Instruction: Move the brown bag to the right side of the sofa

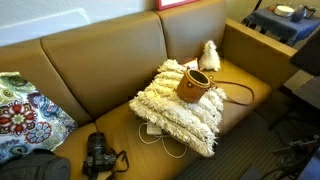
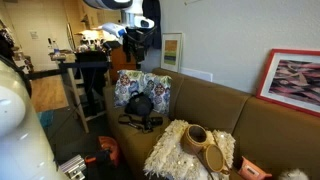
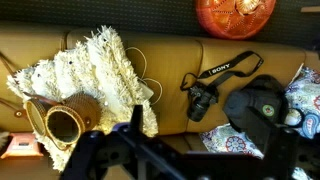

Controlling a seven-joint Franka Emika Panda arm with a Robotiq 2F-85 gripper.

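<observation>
The brown bag (image 1: 197,84) stands upright on a shaggy cream pillow (image 1: 175,105) on the right seat of the sofa (image 1: 100,70). Its thin strap (image 1: 238,92) trails to the right. It also shows in an exterior view (image 2: 202,142) and at the lower left of the wrist view (image 3: 65,125), with its round opening facing the camera. My gripper (image 2: 140,42) hangs high above the left end of the sofa. In the wrist view the gripper (image 3: 200,150) is a dark blur along the bottom edge; it looks open and holds nothing.
A black camera (image 1: 98,155) with its strap lies on the seat beside a white cable (image 1: 160,135). A patterned cushion (image 1: 20,115) and a black pouch (image 3: 262,105) sit at the left end. A white fluffy toy (image 1: 209,53) leans behind the bag. A dark table (image 1: 285,22) stands past the sofa's right arm.
</observation>
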